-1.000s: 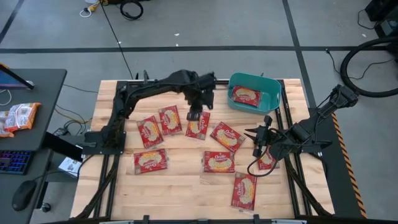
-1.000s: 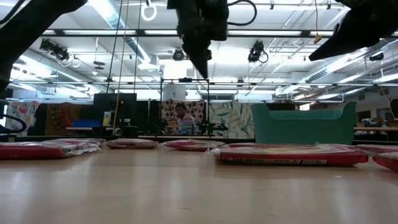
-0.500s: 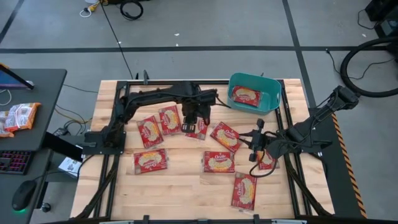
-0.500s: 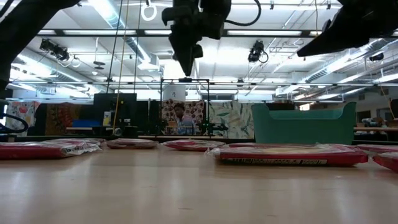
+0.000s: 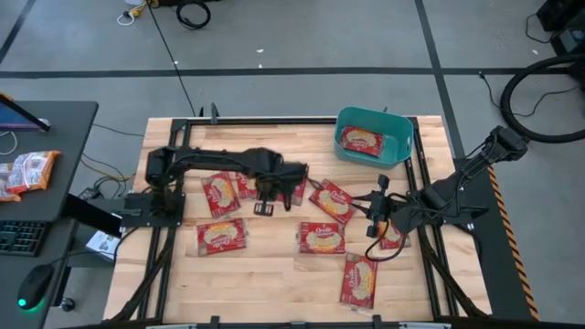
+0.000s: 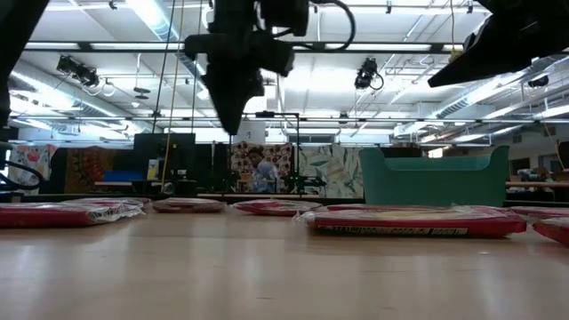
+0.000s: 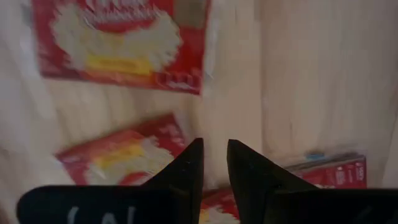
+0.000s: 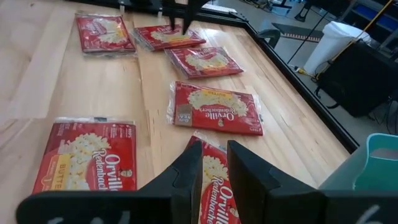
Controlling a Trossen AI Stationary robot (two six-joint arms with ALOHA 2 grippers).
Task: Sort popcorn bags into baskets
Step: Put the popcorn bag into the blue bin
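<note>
Left of centre on the desk point(image 5: 265, 274), the left gripper point(image 5: 262, 207), fingers narrowly apart and empty, hovers beside popcorn bags point(image 5: 222, 191) lying lengthwise, nearer them than the right gripper point(image 5: 373, 222), teal basket point(image 5: 399, 133) upper right.

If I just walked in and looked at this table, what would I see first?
First you'd see the red popcorn bags lying flat all over the wooden table, with one already inside the teal basket at the far right corner. Next, the left gripper hanging empty just above the bags in the middle. The right gripper waits over a bag near the right edge.
</note>
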